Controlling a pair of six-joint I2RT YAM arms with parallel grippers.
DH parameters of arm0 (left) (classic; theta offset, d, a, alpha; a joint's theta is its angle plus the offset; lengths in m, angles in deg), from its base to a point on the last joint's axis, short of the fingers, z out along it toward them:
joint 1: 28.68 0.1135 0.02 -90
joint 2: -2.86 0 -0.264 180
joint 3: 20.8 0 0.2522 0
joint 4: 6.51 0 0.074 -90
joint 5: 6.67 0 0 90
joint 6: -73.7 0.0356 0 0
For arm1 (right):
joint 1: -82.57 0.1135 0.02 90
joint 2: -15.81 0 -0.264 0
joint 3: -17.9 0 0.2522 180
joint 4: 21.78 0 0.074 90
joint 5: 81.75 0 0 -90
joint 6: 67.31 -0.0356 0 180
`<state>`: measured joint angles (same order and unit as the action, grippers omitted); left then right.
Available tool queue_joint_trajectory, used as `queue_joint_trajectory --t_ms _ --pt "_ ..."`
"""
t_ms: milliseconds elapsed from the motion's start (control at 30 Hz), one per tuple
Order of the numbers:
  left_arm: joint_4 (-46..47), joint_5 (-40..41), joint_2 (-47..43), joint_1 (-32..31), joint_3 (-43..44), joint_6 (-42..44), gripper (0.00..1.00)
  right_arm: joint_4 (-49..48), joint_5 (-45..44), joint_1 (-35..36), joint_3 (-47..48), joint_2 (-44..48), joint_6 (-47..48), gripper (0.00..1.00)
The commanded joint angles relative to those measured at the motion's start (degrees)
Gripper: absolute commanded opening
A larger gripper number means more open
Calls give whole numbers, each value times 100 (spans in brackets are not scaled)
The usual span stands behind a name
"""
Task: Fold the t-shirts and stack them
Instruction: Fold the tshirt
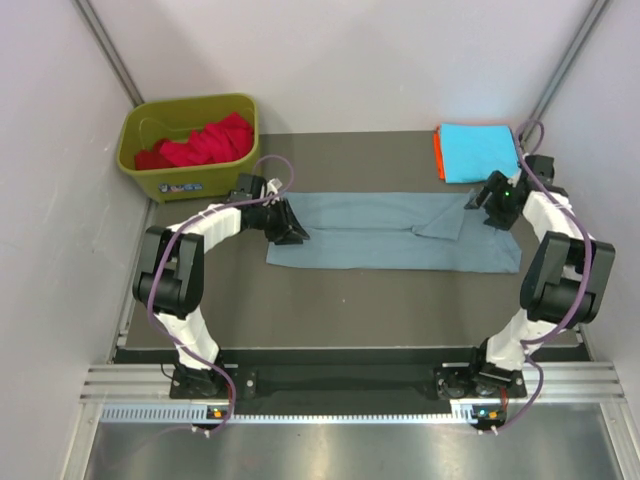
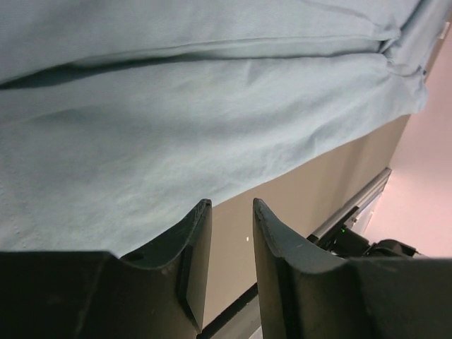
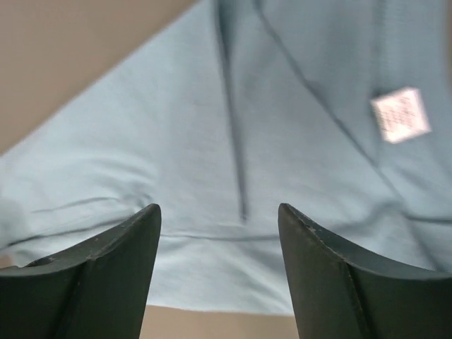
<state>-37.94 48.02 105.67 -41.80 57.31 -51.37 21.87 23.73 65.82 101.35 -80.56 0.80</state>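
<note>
A dusty grey-blue t-shirt lies on the dark table, folded into a long strip. My left gripper is at the strip's left end. In the left wrist view the gripper is open by a narrow gap showing only bare table, beside the shirt's edge. My right gripper hovers over the right end, by a turned-over flap. The right wrist view shows the gripper open wide above the cloth, with a white neck label nearby. A folded cyan t-shirt lies on an orange one at the back right.
An olive-green bin stands at the back left with a crumpled red t-shirt inside. Walls close in the table on the left, back and right. A metal rail runs along the near edge between the arm bases.
</note>
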Motion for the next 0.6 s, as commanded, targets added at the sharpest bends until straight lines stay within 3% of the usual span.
queue_joint_trajectory --t_ms 0,200,300,433,567 --pt "36 -397 73 -23 253 202 35 -853 446 111 9 -240 -694 68" --pt "220 -574 91 -41 95 88 35 -897 447 234 457 -926 -325 61" --pt "203 -530 73 -41 60 97 35 -836 464 225 668 -1199 -202 53" --pt "220 -494 38 -41 24 71 34 -879 525 225 756 -1339 -193 34" --pt "211 -477 20 -41 6 62 34 -871 543 234 818 -1427 -219 32"
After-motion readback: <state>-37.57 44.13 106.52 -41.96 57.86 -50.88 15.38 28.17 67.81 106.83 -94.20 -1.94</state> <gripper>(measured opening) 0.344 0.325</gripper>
